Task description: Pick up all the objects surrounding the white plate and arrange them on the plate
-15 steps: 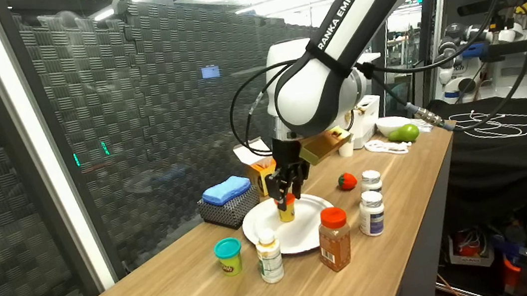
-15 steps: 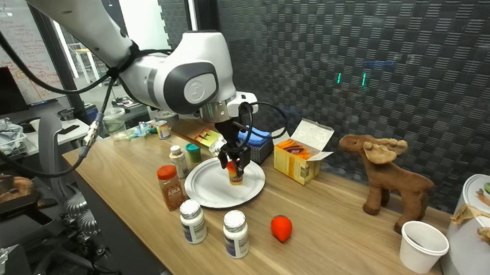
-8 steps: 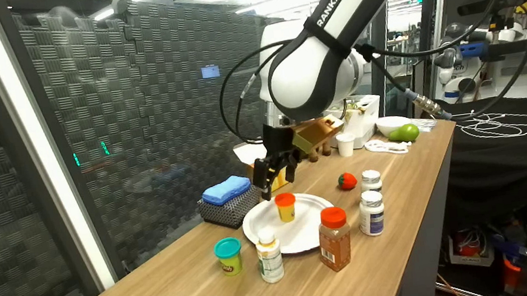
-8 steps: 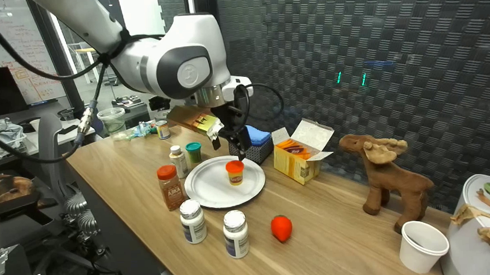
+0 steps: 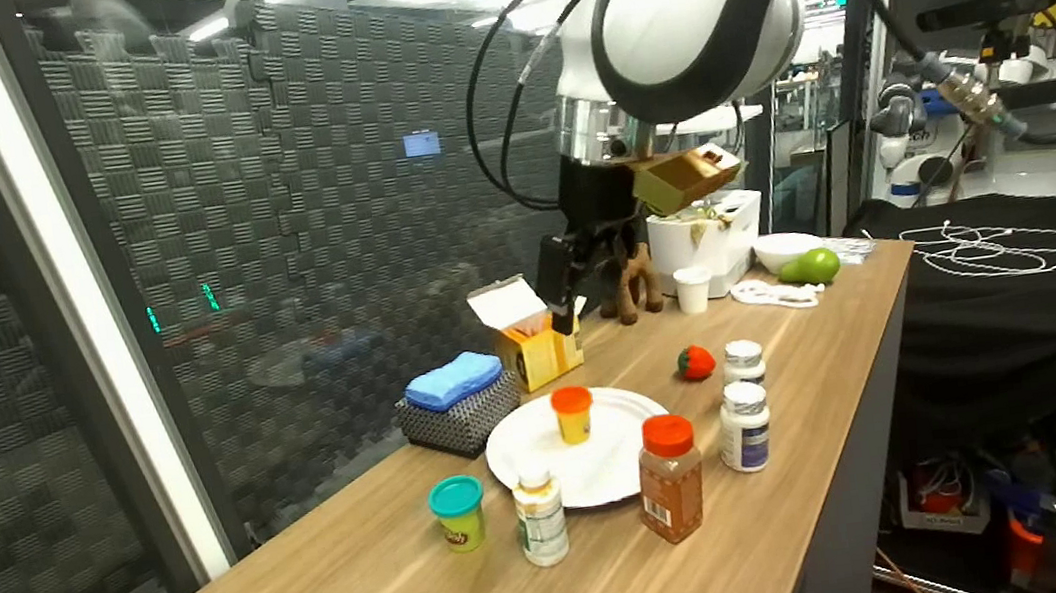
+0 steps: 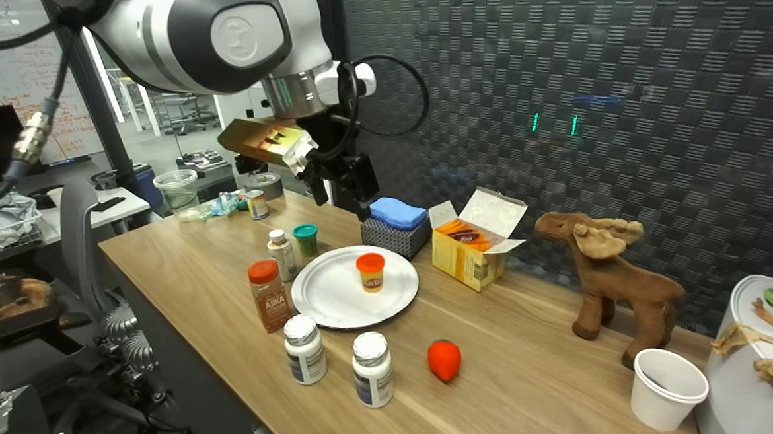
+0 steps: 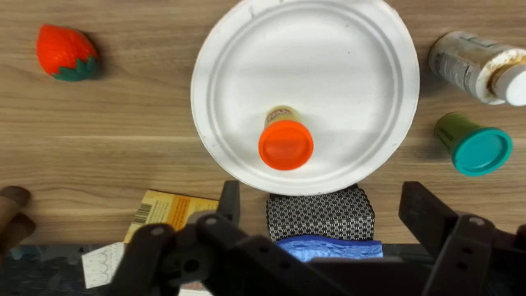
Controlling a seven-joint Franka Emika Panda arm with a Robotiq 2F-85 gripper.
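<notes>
We find the fingers (image 7: 425, 214) spread wide, gripping nothing. Mid-frame in the wrist view, the orange-lidded tub (image 7: 285, 139) stands off-centre on the white plate (image 7: 306, 74), presumably to leave room for the teal-lidded tub (image 7: 474, 144) and stained bottle (image 7: 470, 68), both at frame right.

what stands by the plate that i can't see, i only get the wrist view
Observer: A brown jar with a red lid stands upright beside the plate.
Operator: any bottles out of my sight too
Observer: Yes: a white bottle and, apart from it, a second white bottle, both upright.
Operator: and what are the brown stubs at my left edge
Observer: They look like the feet of a plush moose standing past the yellow box, seen from the plate.
</notes>
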